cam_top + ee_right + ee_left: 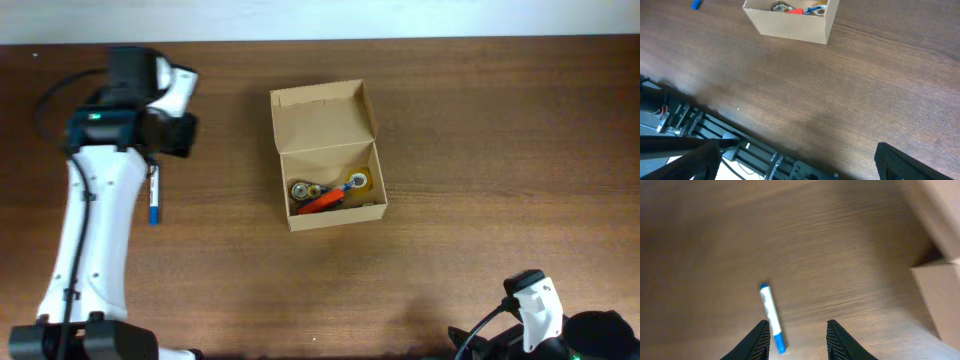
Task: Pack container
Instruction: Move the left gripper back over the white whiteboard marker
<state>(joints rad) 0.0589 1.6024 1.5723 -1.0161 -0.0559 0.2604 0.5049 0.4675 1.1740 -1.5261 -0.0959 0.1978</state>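
Left hand hovers; tan cardboard container's flap lid stands open.

surface: wooden table | on it: open container, white-blue marker

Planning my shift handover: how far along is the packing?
Done: the box stands open with tape and an orange item inside. In hand: nothing gripped; the left pincer hangs over the marker on the table, jaws apart; the right pincer sits open, far off. Left: grip the marker, box it, close the flap.
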